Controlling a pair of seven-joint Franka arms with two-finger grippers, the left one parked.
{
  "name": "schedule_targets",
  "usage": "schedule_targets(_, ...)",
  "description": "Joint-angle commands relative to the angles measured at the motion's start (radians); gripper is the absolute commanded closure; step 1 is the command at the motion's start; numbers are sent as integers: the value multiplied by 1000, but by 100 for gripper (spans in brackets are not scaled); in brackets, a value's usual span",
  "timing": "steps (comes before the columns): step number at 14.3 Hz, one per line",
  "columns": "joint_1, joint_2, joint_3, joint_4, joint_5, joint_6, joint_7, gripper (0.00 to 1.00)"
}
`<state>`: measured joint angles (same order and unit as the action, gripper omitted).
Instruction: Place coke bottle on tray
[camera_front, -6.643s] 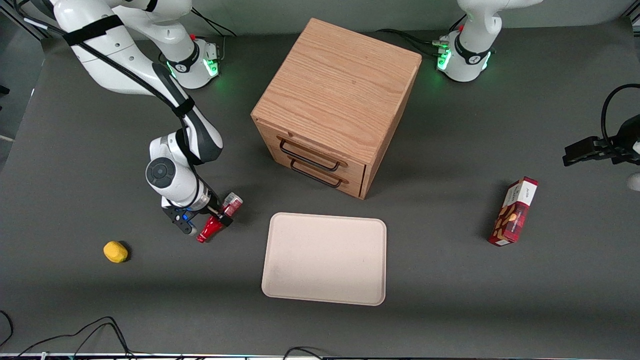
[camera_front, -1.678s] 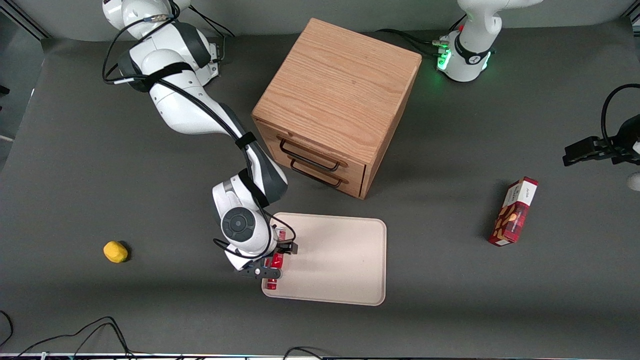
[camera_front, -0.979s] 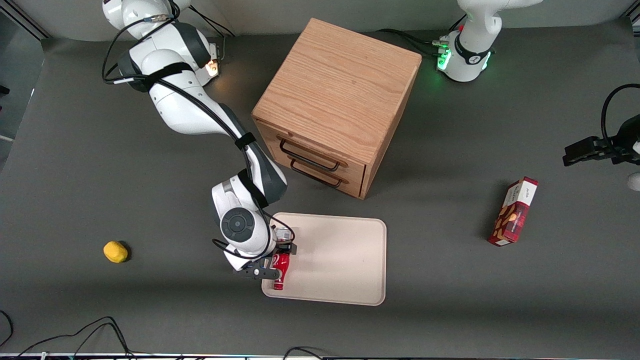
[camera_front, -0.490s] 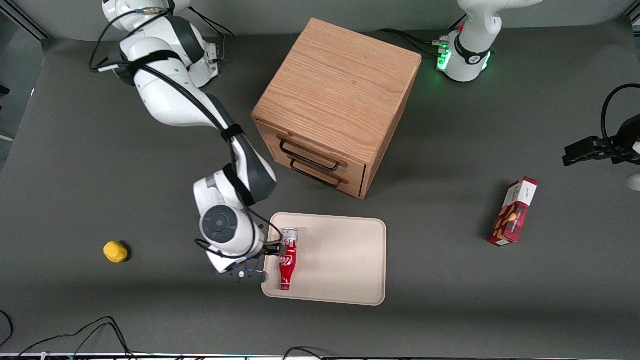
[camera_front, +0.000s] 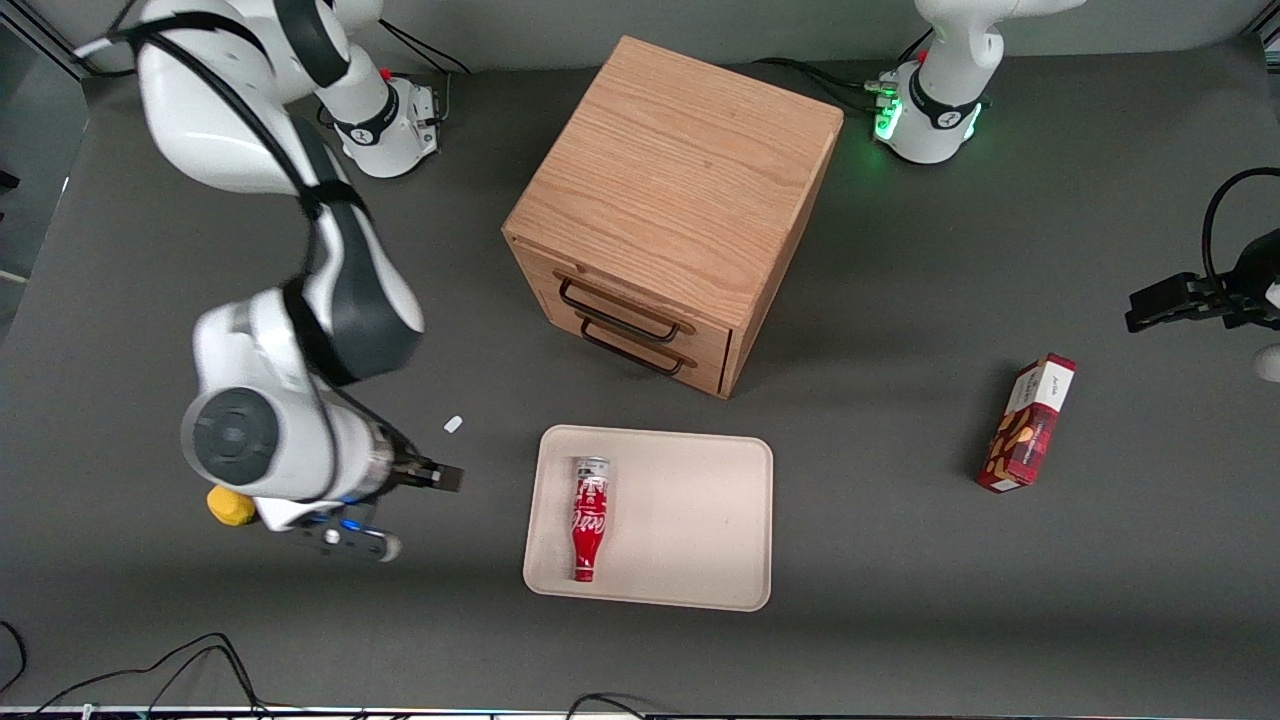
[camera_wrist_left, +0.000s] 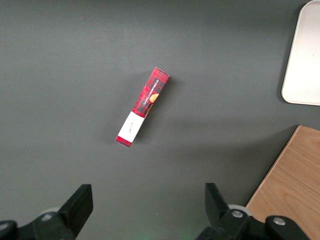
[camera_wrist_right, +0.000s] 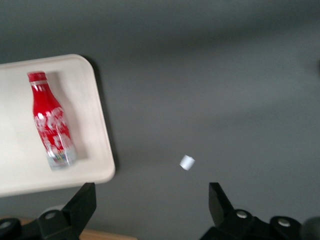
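The coke bottle (camera_front: 588, 520) (camera_wrist_right: 51, 120) is red with white script and lies flat on the beige tray (camera_front: 680, 520) (camera_wrist_right: 20, 165). It rests near the tray's edge toward the working arm's end of the table. Its silvery base points toward the cabinet and its red cap points toward the front camera. My right gripper (camera_front: 410, 512) (camera_wrist_right: 150, 200) hangs open and empty above the bare table beside the tray, well apart from the bottle.
A wooden two-drawer cabinet (camera_front: 670, 200) stands just past the tray, farther from the front camera. A small white scrap (camera_front: 453, 424) (camera_wrist_right: 187, 162) lies near the gripper. A yellow lemon (camera_front: 228, 508) peeks out under the arm. A red snack box (camera_front: 1030, 422) (camera_wrist_left: 143, 106) lies toward the parked arm's end.
The gripper rose and drew away toward the working arm's end. The bottle settled slightly farther onto the tray.
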<state>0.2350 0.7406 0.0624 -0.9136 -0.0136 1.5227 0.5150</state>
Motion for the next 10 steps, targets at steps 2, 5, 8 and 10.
schedule_targets(2,-196,-324,95,-368,1,-19,-159,0)
schedule_targets(5,-284,-533,97,-568,-2,-18,-282,0)
schedule_targets(8,-270,-664,77,-678,-2,-18,-288,0)
schedule_targets(10,-225,-701,21,-695,0,-22,-286,0)
